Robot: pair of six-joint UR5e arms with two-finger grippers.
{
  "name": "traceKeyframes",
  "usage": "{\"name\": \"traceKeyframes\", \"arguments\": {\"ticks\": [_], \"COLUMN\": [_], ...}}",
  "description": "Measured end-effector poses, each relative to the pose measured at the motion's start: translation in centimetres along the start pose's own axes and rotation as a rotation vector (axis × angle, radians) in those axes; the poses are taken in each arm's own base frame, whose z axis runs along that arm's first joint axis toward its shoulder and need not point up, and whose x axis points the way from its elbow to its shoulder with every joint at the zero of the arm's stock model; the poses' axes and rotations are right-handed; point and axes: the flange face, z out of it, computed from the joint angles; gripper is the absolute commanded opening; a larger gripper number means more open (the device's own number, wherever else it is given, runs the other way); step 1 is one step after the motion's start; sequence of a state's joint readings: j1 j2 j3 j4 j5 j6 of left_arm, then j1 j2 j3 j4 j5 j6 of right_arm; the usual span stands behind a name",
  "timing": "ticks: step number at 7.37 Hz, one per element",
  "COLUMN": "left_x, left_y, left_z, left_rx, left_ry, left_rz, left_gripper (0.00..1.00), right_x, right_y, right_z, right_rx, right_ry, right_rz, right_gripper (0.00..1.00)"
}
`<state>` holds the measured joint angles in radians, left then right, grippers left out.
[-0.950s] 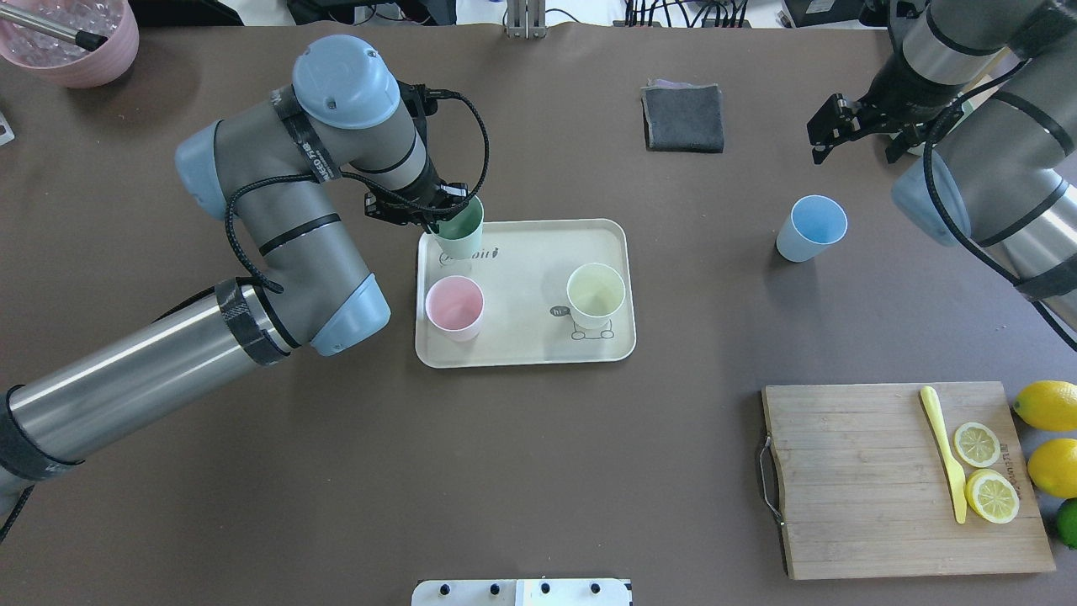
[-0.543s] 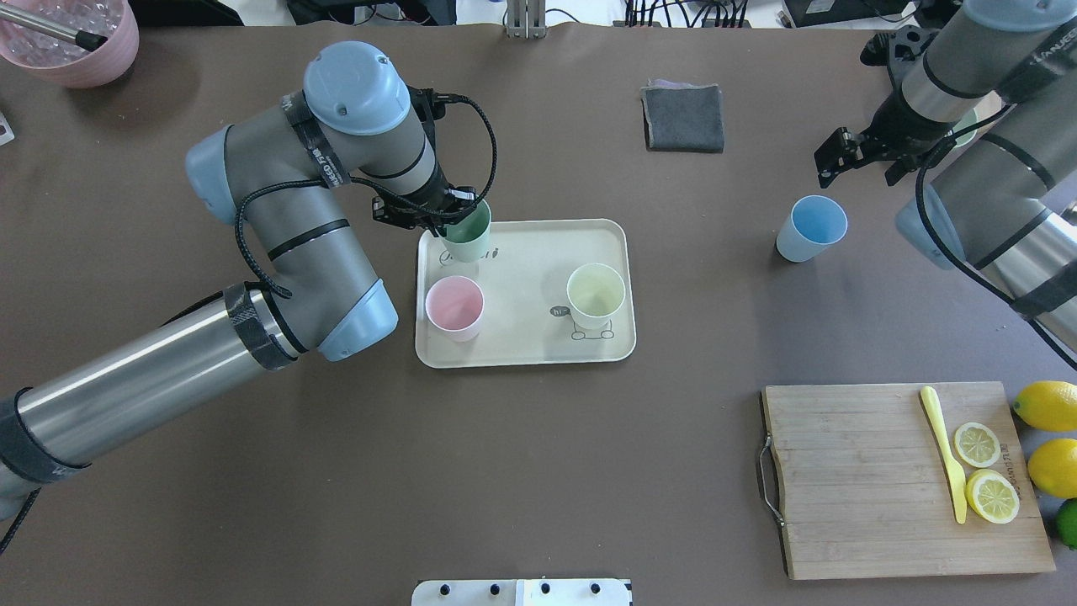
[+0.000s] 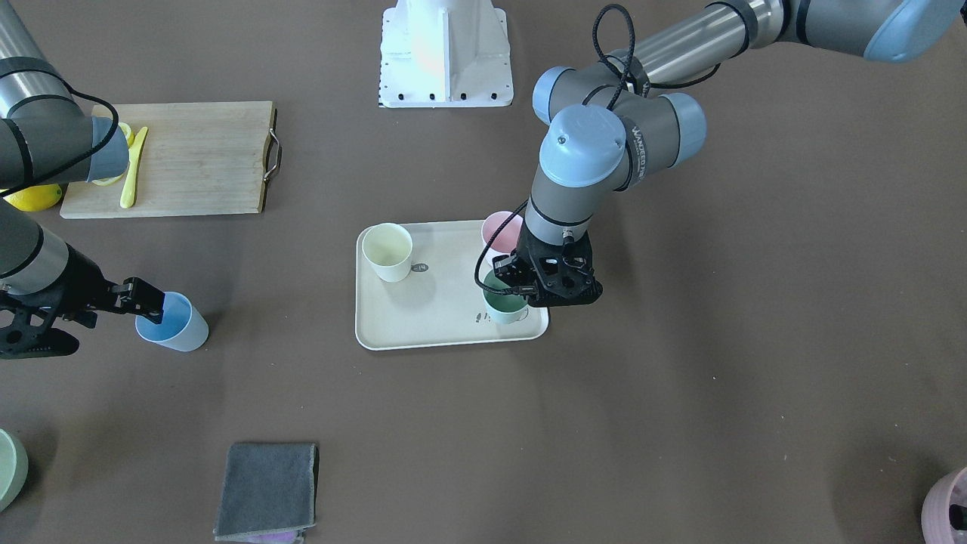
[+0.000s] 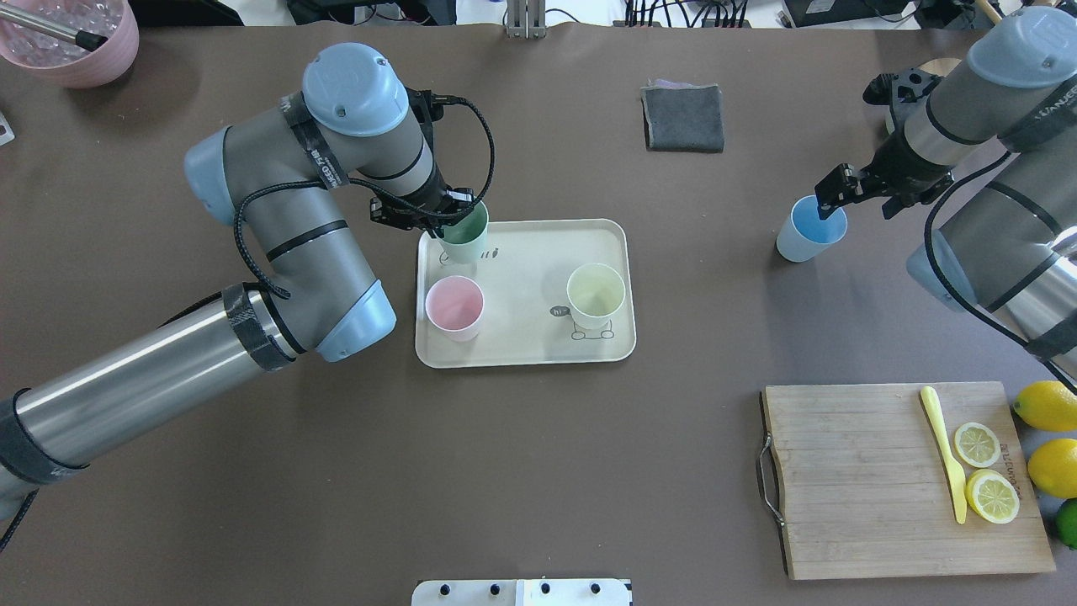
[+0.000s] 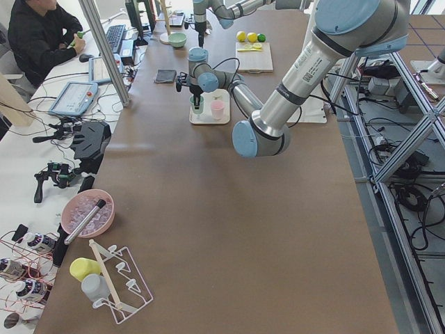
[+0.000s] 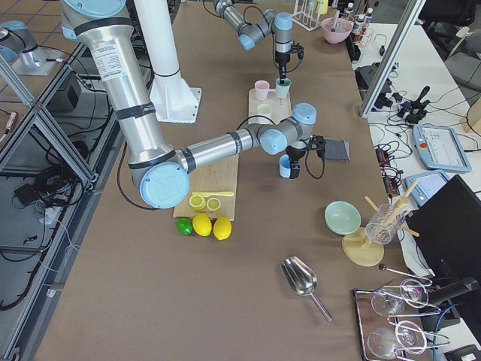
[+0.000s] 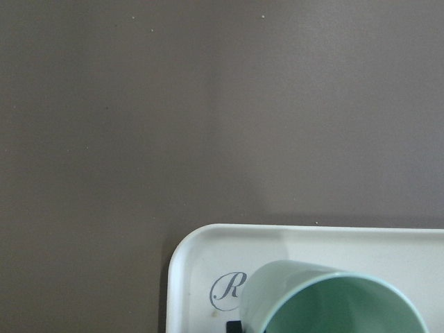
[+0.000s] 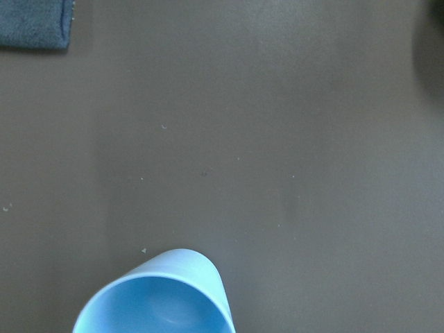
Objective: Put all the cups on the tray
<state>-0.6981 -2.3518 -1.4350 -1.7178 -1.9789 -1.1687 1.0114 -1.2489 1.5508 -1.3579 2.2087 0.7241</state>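
Both arms are made of thick round tubes. On the left arm (image 4: 286, 227), dark grey and shiny silver parts are joined by pale blue caps. A black cable (image 4: 491, 151) is looped beside it and held down with black tape. White letters are printed on a black band. The right arm (image 4: 993, 194) is coloured the same. The left gripper (image 4: 443, 221) and the right gripper (image 4: 860, 202) are black.

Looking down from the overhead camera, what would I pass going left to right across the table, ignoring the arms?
Mauve-pink round pot, pastel pink tapered cup, pale yellow tapered cup, folded dark grey cloth, light blue tapered cup, whole yellow lemons. The mint green cup overlaps the pink one sideways, so I skip it.
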Motion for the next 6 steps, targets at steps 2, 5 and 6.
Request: {"name": "traceKeyframes", "arguments": {"ticks": [2, 5, 6], "left_x": [-0.3, 0.2, 0.5], "left_y": [0.3, 1.2, 1.6], "left_z": [0.9, 1.4, 1.4], "left_rx": [-0.009, -0.019, -0.02], "left_ry": [-0.01, -0.006, 0.002], "left_rz": [-0.002, 0.007, 0.013], "left_gripper": [0.0, 0.68, 0.8], "right_x": [-0.7, -1.0, -1.0], "right_y": [0.6, 0.7, 0.8], "right_z": [0.5, 0.9, 1.2], "right_rx": [-0.007, -0.01, -0.014], "right_ry": [-0.002, 0.001, 0.004], "right_rz": [0.014, 0.016, 0.015], "right_gripper": [1.0, 1.0, 1.0]}}
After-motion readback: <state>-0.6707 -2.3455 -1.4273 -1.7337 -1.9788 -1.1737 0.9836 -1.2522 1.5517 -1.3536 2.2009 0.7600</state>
